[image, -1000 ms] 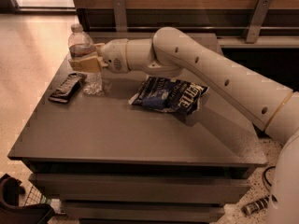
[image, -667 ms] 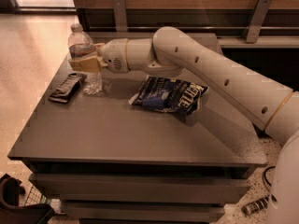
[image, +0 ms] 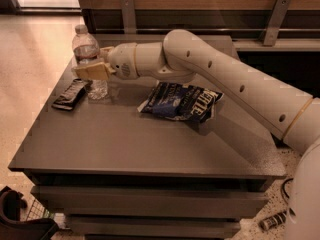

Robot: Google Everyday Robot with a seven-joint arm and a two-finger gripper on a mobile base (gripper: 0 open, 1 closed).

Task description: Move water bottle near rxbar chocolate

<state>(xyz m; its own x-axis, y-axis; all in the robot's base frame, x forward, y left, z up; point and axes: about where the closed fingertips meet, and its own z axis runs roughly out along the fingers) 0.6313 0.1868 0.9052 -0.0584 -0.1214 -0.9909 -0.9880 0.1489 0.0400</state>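
The water bottle [image: 85, 48], clear and ribbed with a white cap, stands upright on the grey table [image: 125, 144] near its far left corner. My gripper [image: 92, 70] reaches in from the right and is open at the bottle's middle, and the bottle's base rests on the table top. The rxbar chocolate [image: 70, 94], a flat black bar with pale lettering, lies just left of the bottle's base, a small gap apart from it.
A crinkled blue-and-white snack bag [image: 181, 102] lies on the table to the right of the bottle, under my arm [image: 220, 69]. A wooden wall with metal brackets [image: 128, 14] runs behind the table. The table's left edge drops to the floor.
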